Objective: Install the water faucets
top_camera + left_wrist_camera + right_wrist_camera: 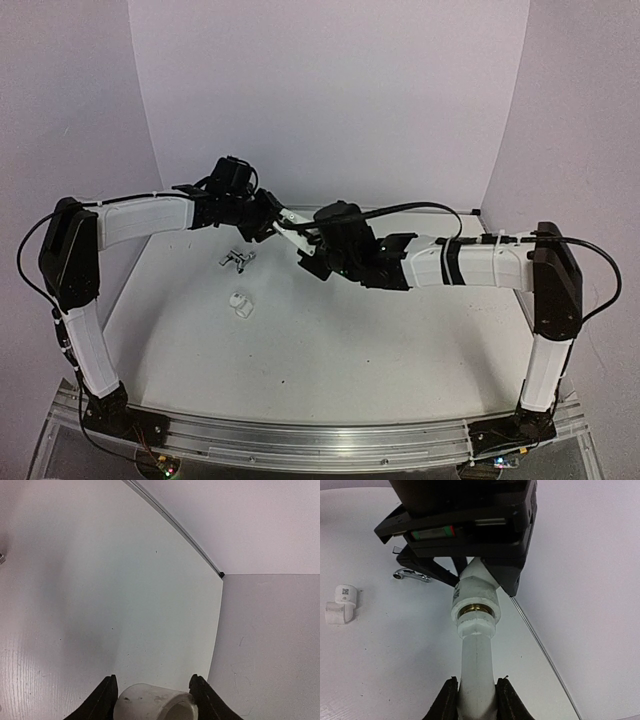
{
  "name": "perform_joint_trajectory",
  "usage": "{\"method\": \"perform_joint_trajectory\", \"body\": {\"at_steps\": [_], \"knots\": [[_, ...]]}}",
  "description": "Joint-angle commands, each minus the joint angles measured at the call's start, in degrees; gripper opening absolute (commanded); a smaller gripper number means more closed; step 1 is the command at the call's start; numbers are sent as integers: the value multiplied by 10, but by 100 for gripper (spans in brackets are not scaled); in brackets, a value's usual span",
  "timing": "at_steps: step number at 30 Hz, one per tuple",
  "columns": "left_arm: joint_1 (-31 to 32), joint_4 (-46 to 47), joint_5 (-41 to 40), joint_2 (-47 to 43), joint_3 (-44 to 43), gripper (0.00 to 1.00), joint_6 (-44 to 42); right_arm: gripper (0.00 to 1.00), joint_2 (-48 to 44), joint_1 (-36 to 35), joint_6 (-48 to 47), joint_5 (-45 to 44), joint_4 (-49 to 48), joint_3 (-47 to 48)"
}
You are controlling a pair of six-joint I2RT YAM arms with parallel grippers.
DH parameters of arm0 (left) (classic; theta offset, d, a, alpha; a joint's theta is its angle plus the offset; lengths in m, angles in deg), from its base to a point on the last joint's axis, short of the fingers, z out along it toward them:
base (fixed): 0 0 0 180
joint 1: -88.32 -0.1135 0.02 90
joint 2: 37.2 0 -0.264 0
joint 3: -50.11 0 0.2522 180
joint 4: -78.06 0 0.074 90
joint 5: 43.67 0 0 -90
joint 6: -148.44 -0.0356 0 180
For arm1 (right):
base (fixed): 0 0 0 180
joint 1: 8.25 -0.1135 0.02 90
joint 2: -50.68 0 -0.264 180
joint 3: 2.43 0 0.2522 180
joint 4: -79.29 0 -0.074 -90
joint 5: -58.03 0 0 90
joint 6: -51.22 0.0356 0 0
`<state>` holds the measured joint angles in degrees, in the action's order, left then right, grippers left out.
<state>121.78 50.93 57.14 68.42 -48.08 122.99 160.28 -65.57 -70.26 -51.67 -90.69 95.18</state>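
In mid-air over the back of the table, a white pipe [291,227] runs between my two grippers. My right gripper [476,679] is shut on the pipe's plain stem [477,660]. At its far end a white collared fitting [476,600] with a brass ring inside sits in my left gripper [154,677]. Both left fingers [102,705] press against that fitting [155,702]. On the table lie a silver metal faucet piece [237,260], also seen in the right wrist view [412,575], and a small white elbow fitting [241,305] [342,605].
The white table [330,340] ends at a thin back edge [175,525] against pale walls. An aluminium rail [320,440] carries both arm bases at the front. A black cable [400,208] loops over the right arm.
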Motion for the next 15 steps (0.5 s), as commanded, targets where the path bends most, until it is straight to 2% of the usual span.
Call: {"method": "perform_joint_trajectory", "body": {"at_steps": [1,5,7,11,15], "knots": [[1,26,6,-11,-35,41,-28,0,-25,-3,75,19,-46,25],[1,109,37,-23,-10,31,-39,0,-36,6,193,93,-11,48],[1,192,62,-36,18,24,-45,0,-51,23,301,164,-5,50],[1,410,86,-70,110,15,-44,0,-76,65,489,328,-24,48],[0,666,130,-76,192,0,-52,0,-88,100,681,480,-151,10]]}}
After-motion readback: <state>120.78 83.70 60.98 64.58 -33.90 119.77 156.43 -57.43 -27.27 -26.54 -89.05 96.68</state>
